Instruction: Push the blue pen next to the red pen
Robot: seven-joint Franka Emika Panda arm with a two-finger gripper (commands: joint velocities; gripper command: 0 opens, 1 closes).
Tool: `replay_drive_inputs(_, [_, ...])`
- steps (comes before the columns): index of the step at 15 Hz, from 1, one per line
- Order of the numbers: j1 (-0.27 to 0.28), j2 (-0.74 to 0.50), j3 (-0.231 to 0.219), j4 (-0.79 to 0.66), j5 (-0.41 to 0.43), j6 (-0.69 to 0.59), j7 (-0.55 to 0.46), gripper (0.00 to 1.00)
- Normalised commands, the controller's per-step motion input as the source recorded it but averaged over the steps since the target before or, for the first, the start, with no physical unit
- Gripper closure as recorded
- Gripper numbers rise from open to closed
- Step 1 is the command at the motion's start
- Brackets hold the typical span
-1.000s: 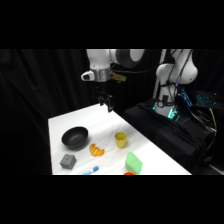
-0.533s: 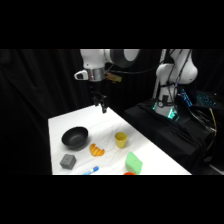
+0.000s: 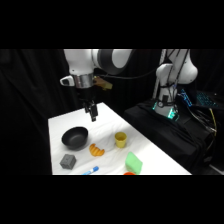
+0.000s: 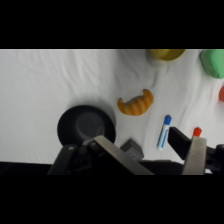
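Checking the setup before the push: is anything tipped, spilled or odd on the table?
Nothing stands out. The black bowl sits upright, and the blue pen lies flat, apart from the croissant-shaped toy. The white cloth is slightly wrinkled.

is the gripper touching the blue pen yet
Apart. In the side view the gripper hangs above the black bowl at the table's far part, while the blue pen lies at the near edge with the croissant-shaped toy between them.
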Motion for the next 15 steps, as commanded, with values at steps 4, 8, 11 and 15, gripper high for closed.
replay_drive_inputs(4, [0.079, 0.39, 0.02, 0.45, 0.032, 0.1, 0.2, 0.0])
replay_drive_inputs(8, [0.062, 0.38, 0.0, 0.36, 0.042, 0.18, 0.16, 0.0])
replay_drive_inputs(11, [0.063, 0.32, -0.01, 0.26, 0.054, 0.21, 0.14, 0.0])
replay_drive_inputs(15, [0.088, 0.26, -0.034, 0.2, 0.038, 0.23, 0.14, 0.0])
